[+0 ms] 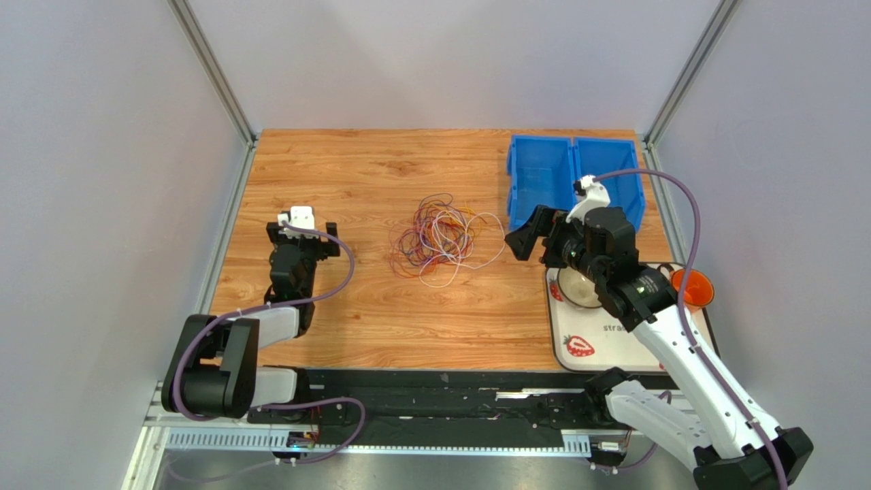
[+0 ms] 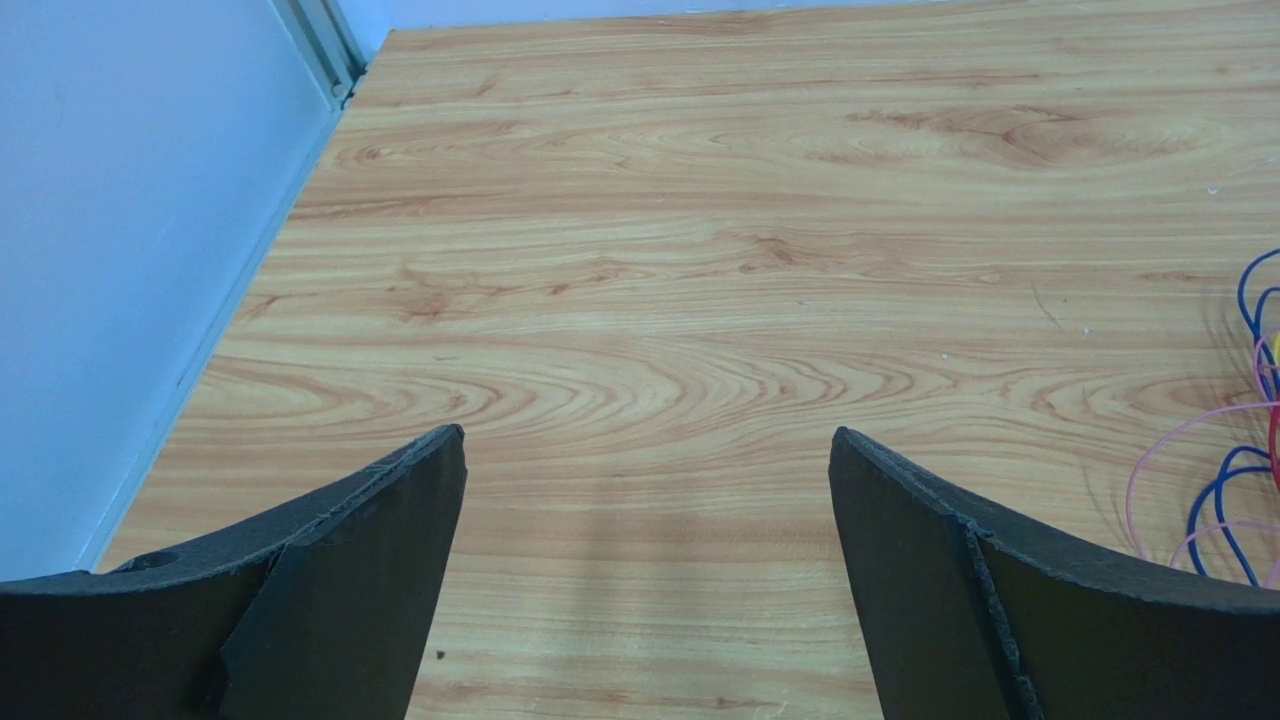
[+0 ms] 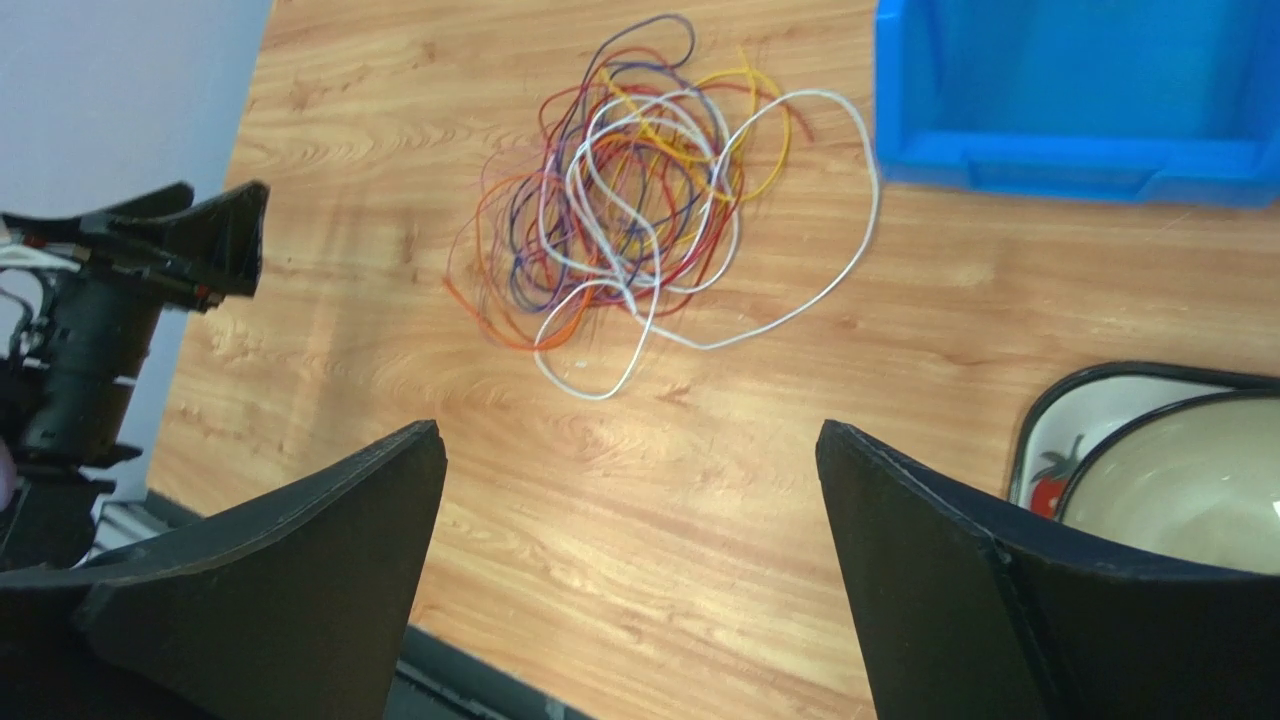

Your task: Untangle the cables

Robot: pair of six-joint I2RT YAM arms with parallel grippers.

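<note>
The cables (image 1: 440,240) lie in one loose tangled heap of thin red, purple, orange, yellow and white loops in the middle of the wooden table. In the right wrist view the cables (image 3: 646,195) sit well ahead of my open right gripper (image 3: 631,432), apart from it, with only bare wood between the fingers. In the top view the right gripper (image 1: 530,233) hovers just right of the heap. My left gripper (image 1: 305,227) is to the heap's left, open and empty. Its own view shows the left gripper (image 2: 646,438) over bare wood, with a few cable loops (image 2: 1255,435) at the right edge.
Two blue bins (image 1: 572,179) stand at the back right, seen close in the right wrist view (image 3: 1082,90). A white tray (image 1: 613,352) holding a bowl (image 3: 1187,480) lies at the front right beside an orange cup (image 1: 693,289). Grey walls close both sides.
</note>
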